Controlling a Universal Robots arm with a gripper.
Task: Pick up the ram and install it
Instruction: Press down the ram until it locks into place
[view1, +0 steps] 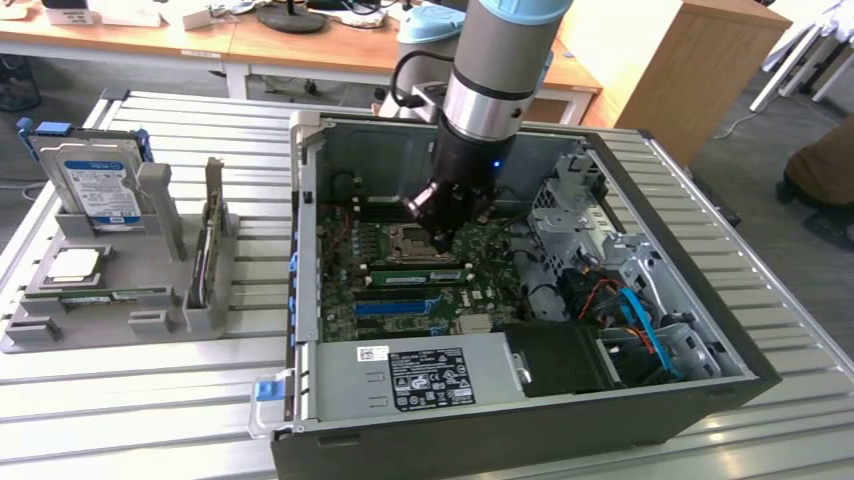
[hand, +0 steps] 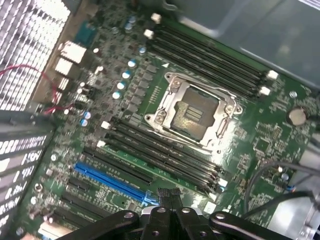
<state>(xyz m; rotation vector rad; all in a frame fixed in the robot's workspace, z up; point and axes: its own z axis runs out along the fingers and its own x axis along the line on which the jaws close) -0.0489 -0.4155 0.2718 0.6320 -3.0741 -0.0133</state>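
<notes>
Exterior view: the arm reaches down into an open computer case (view1: 747, 340) that lies on a metal slatted table (view1: 120, 400). The gripper (view1: 438, 232) hangs just above the motherboard (view1: 400, 300), near the empty processor socket (view1: 410, 241). Its fingers are pressed together and no object is between them. One ram (view1: 416, 275) sits in a slot on the board, just in front of the gripper, toward the power supply (view1: 414, 378).

Beside the case, on the exterior view's left, a grey holder (view1: 80, 330) stands on the table. It carries an upright hard drive (view1: 94, 185), a flat square processor chip (view1: 74, 264), a thin green stick (view1: 114, 295) lying flat, and another board (view1: 207, 240) standing on its edge.

Wrist view looks down at the motherboard (hand: 260, 145). The processor socket (hand: 192, 111) is open and has no chip in it. Black memory slots (hand: 165, 155) run on both sides of the socket. A blue slot (hand: 107, 180) lies near the closed fingertips (hand: 166, 196).
</notes>
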